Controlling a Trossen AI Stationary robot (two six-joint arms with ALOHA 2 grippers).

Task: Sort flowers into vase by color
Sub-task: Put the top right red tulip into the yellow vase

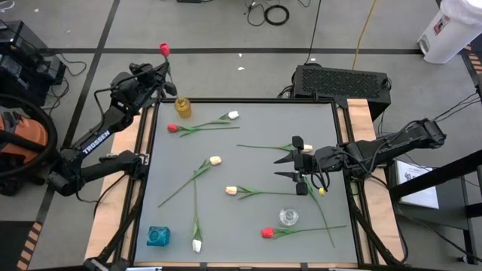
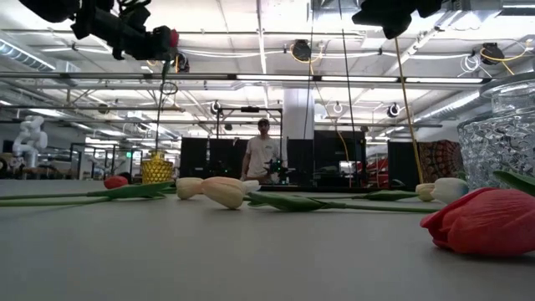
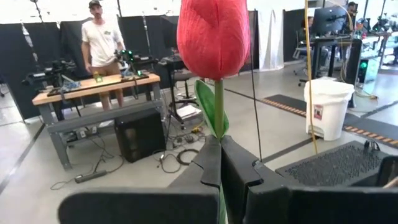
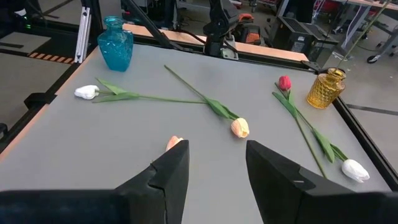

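A soft red fabric tulip on a thin green stem (image 3: 214,37) is pinched tight in the left gripper (image 3: 219,163) above the ribbed amber glass vase (image 1: 183,107), while the right gripper (image 4: 216,163) is held spread over mid-table.

place: I'm in a big robotics lab | proof: open ceiling strip lights (image 2: 276,78), workbench (image 3: 93,89) with gear, floor cables (image 1: 276,13), person (image 2: 262,152) standing behind.
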